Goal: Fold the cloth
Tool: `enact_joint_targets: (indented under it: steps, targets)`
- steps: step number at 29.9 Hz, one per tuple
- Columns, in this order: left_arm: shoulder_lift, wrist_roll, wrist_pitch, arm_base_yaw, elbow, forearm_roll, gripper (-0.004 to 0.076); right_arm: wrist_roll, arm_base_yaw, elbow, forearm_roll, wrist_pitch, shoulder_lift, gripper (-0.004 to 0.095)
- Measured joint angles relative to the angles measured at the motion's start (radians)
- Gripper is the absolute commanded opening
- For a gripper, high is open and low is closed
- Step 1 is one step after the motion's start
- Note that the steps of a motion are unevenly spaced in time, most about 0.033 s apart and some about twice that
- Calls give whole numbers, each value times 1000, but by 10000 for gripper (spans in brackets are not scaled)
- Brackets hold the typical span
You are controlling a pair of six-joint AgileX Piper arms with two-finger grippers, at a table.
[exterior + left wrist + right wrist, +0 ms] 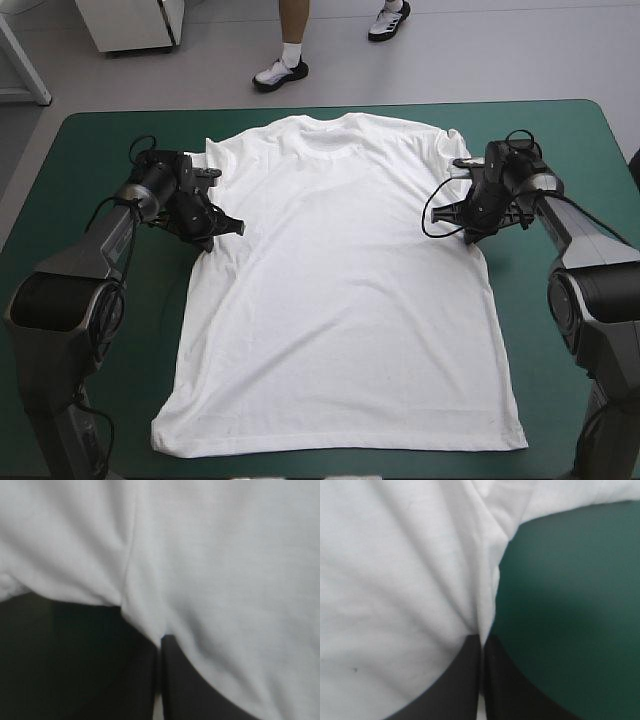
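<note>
- Currently the T-shirt (340, 290) lies spread flat on the bench (90, 140), which has a teal-green cover. The collar is toward the top of the frame and the hem near the bottom edge.
- The shirt sits roughly mid-frame, with both short sleeves out to the sides at the upper part.
- The left gripper (232, 227) is in the upper left of the frame, at the shirt's side edge just below the sleeve.
- Left wrist view: the black fingers are all but closed into a pointed arch, with a ridge of white fabric pinched between the tips.
- The right gripper (440, 218) is in the upper right of the frame, at the opposite side edge just below that sleeve.
- Right wrist view: same state, the fingers nearly meeting and clamped on a fold of the shirt's edge. White cloth is on one side of the gripper and bare cover on the other.
- The fabric creases run toward each pinch point.
</note>
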Motion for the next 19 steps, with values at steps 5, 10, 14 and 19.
enact_joint_targets:
  steps: [5,10,14,19]
  targets:
    - [-24,-4,6,-2,-15,0,-22,-3,1,7,4,19,-84,-17]
    - [-143,-7,31,-5,-35,21,-22,-7,1,7,0,23,-205,-17]
    - [-250,-8,56,-5,-49,37,-22,-9,1,-11,-22,44,-285,-17]
    - [-368,-3,70,-5,-96,55,-22,-10,1,-114,-30,72,-356,-17]
